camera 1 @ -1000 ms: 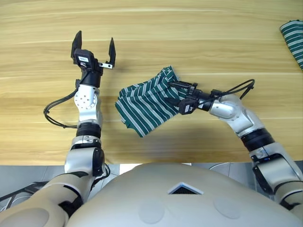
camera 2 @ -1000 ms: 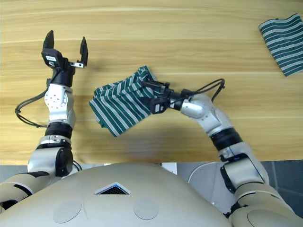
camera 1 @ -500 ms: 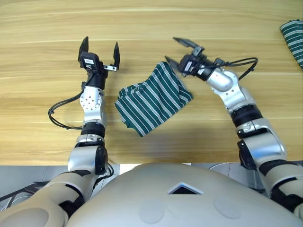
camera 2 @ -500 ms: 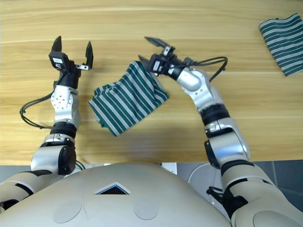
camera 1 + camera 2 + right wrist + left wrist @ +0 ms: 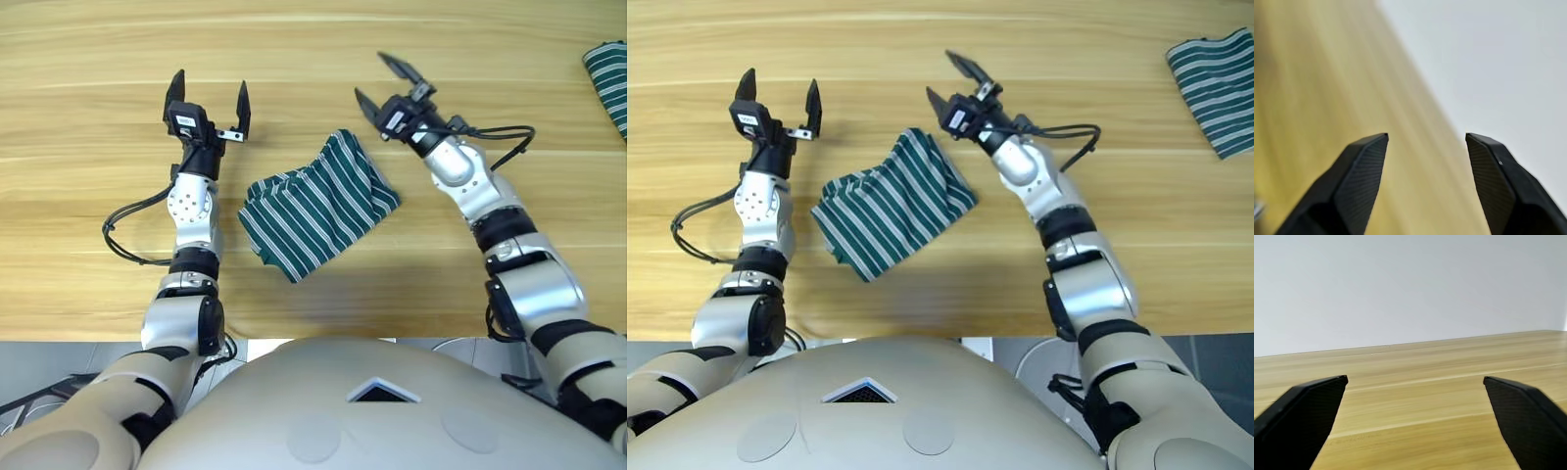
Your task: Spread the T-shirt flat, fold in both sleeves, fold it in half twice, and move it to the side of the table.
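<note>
A: Folding looks finished. T-shirt (image 5: 318,215) lies bundled mid-worktop (image 5: 98,39).
B: Claws?
A: Left claw (image 5: 210,83) at its 11 o'clock, right claw (image 5: 375,80) at 1 o'clock, left spread wide, right partly open, both empty. Next: grip the bundle, shift it sideways.
</note>
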